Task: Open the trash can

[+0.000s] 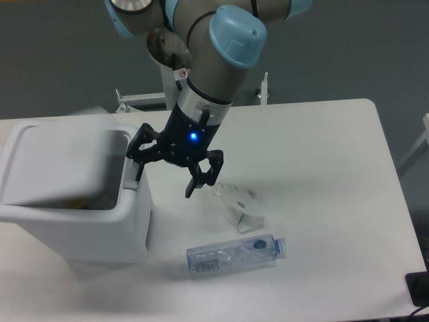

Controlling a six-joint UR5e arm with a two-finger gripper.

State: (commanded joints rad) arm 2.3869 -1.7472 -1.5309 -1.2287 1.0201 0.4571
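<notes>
gripper (165, 178) fingers spread | left finger (139, 168) at trash can (74, 221) right rim | lid (64, 164) tilted

Grey cylindrical arm (211, 64) segments with light-blue round joint caps, one cap showing a faint moulded mark. Below, a white arm base with small dark markings and a tiny red-and-white label. Black gripper (164, 176) body, glossy, with a lit blue LED at its centre. Two black angular fingers (199, 180) built of linked bars, openwork gaps between the links. Thin dark cable along the upper arm.
</notes>
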